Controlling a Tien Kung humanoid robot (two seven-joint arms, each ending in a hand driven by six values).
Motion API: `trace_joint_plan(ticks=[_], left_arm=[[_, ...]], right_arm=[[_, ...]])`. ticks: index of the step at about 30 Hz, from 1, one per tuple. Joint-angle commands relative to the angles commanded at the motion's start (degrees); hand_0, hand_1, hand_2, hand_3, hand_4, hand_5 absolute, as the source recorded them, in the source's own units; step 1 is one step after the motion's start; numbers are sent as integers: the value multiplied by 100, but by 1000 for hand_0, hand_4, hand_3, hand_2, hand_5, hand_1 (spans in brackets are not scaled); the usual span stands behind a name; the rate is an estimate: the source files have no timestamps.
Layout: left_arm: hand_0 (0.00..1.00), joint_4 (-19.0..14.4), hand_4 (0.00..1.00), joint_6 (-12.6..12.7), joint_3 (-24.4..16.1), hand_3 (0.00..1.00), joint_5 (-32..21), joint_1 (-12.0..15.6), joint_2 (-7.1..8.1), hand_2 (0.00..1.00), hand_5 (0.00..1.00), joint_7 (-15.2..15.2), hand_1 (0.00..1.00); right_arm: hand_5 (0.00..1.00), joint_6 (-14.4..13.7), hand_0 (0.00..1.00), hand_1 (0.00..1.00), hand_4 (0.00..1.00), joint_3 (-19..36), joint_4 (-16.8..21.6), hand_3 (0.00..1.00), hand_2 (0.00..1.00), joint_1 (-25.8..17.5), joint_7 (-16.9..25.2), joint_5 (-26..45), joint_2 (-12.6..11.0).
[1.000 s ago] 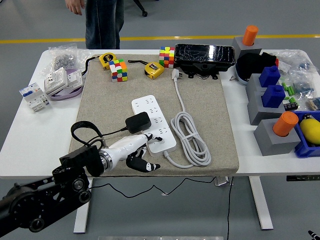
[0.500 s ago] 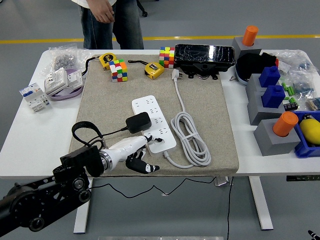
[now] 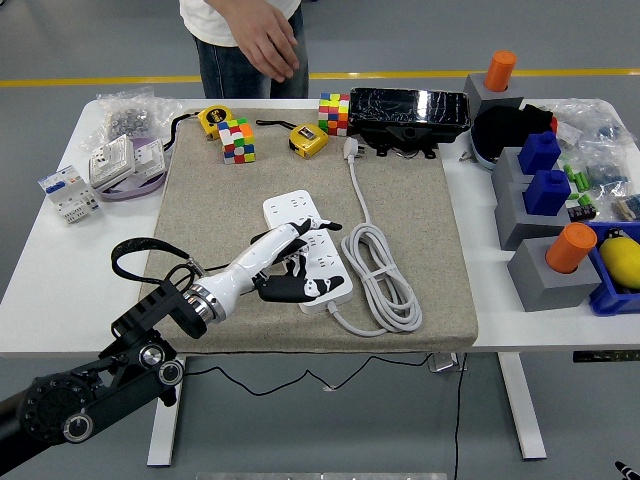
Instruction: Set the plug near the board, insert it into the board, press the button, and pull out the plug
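The white power strip [image 3: 298, 208] lies in the middle of the beige mat [image 3: 400, 190]. My left hand [image 3: 303, 256] reaches in from the lower left and lies over the strip's middle, right where the black plug stood. The plug itself is hidden under the hand, so I cannot tell whether it is held. Its black cable [image 3: 135, 251] runs low over the mat to behind my left wrist. The strip's own white cord [image 3: 385, 272] lies coiled to the right. My right arm is out of view.
Two colour cubes [image 3: 237, 139] and two yellow tape measures [image 3: 308, 138] lie along the mat's far edge, with a black box [image 3: 408, 110] beside them. Grey blocks with blue and orange pegs [image 3: 545, 195] stand at the right. A person's hand [image 3: 268, 42] hangs at the far side.
My left hand has moved forward from the strip's near end onto its middle, covering the black plug. My left arm's own cable loop has shifted left. The person stepped closer to the table.
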Motion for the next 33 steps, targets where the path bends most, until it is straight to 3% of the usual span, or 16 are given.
trace_joint_plan(ticks=[5,7,18,23,24,28,29,30,33], left_arm=[[258,171,779,447,33,566,-1138,17,-39,362,298,-645,247],[298,187,775,485,14,564,-1397,27,-42,399,308,-719,286],[284,139,773,412,15,574,-1209,28,-30,405,307,-584,286],[284,15,773,147,-60,574,-613,31,8,405,307,-163,286],[168,-15,770,96,-77,622,-471,36,17,211,277,-81,129],[168,-176,770,-185,-118,622,195,42,67,211,277,358,129],[168,-216,770,-283,-131,622,343,44,78,211,277,484,129],[99,-262,782,-458,-154,684,551,48,89,134,234,705,63],[99,-358,782,-936,-204,684,1042,63,108,134,234,1261,63]], right_arm=[[402,-1,532,624,881,-3,-4,545,605,0,-1,8,2],[402,-1,529,624,881,-4,-1,546,605,0,-1,7,1],[403,0,529,624,881,-61,-7,546,605,0,-3,23,-9],[403,3,529,624,881,-85,-14,546,605,13,-9,26,-14],[404,2,528,624,881,-85,-10,546,605,15,-8,27,-17],[404,-3,528,624,881,-90,4,546,605,28,-8,27,-47],[404,-4,528,624,881,-89,6,546,605,27,-7,25,-53],[404,-4,525,624,881,-87,7,546,605,23,-8,24,-58],[404,-2,525,624,881,-85,1,546,605,9,-9,23,-56]])
